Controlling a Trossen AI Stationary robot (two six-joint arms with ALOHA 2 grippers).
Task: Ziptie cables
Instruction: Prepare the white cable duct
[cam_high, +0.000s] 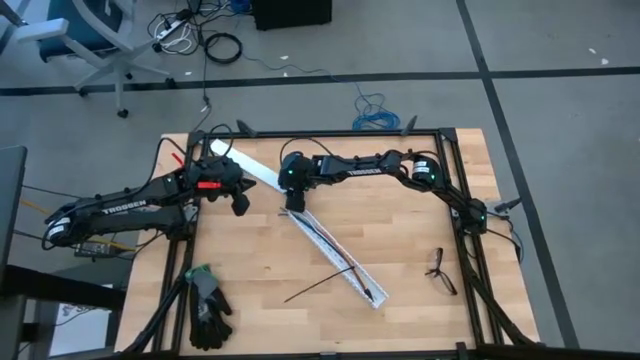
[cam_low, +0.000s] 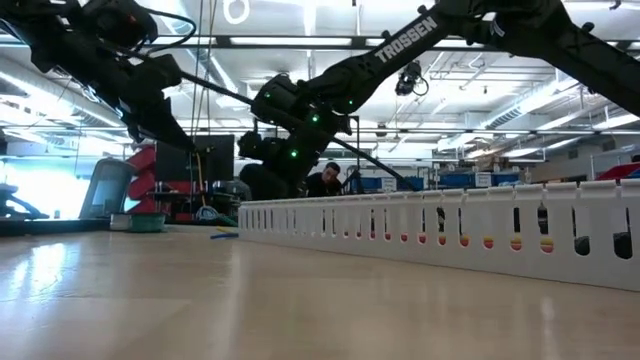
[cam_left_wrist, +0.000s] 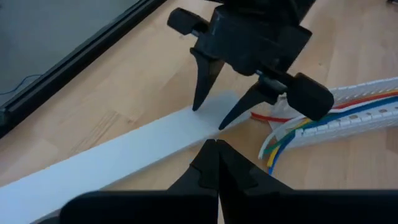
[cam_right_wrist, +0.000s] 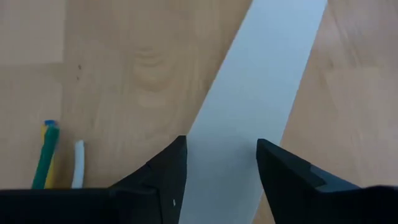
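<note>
Bare wood (cam_high: 300, 320) lies open across the table's near half toward 6 o'clock, crossed only by the thin black ziptie (cam_high: 318, 283). The white slotted strip (cam_high: 335, 252) runs as a low wall from centre toward 5 o'clock, with the flat white strip (cam_high: 252, 169) continuing toward 10. Black gloves (cam_high: 208, 305) block 7 o'clock, spectacles (cam_high: 439, 271) sit at 4, and the arms reach in from the left toward 10 and the right toward 2

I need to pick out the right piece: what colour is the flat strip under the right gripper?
Plain white; the flat strip shows best in the right wrist view, beneath the right gripper.
</note>
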